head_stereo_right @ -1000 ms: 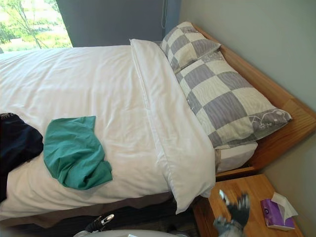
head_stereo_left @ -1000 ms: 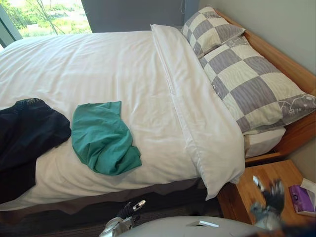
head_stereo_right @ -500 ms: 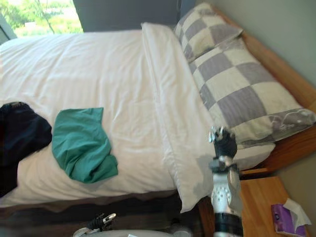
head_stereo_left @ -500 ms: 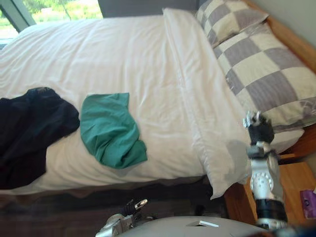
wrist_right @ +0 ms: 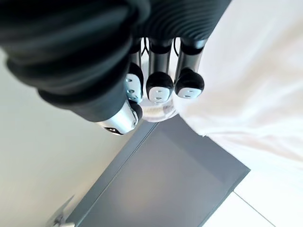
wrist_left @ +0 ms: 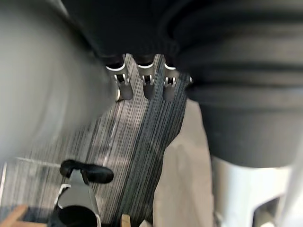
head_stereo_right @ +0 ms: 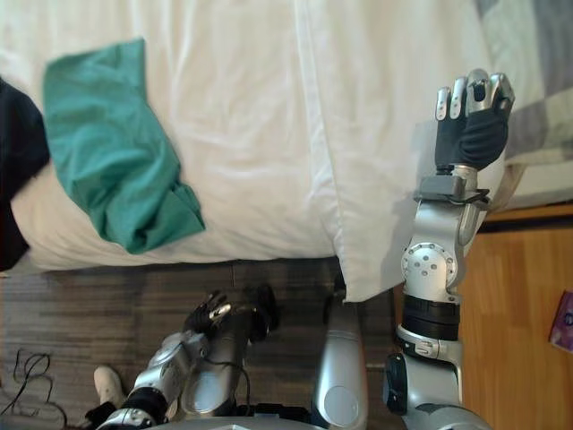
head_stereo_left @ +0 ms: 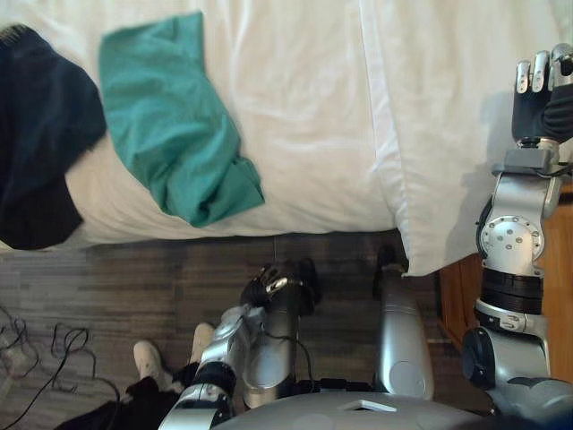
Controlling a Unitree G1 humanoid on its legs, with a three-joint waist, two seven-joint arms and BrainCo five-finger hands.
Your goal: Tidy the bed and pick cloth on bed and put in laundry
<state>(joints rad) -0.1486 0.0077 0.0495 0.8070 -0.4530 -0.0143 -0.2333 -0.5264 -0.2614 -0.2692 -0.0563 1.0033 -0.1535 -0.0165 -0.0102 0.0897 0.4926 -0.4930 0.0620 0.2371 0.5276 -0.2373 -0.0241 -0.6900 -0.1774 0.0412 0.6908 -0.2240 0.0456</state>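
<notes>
Left eye view: the bed (head_stereo_left: 295, 134), under a white duvet, carries a dark garment (head_stereo_left: 36, 134) at its near left edge. Just beside it lies a green cloth (head_stereo_left: 170, 125) whose crumpled lower end reaches the near edge. The right hand (head_stereo_right: 470, 112) is raised over the bed's near right side, fingers loosely bent and empty. The left hand (head_stereo_left: 273, 288) hangs low by the floor, fingers slack, holding nothing. Both pieces look light, limp and easily bunched; a pinch on the green cloth's crumpled near end should gather it.

Green cloth (head_stereo_left: 175, 125), dark garment (head_stereo_left: 40, 134) on bed (head_stereo_left: 304, 107)
</notes>
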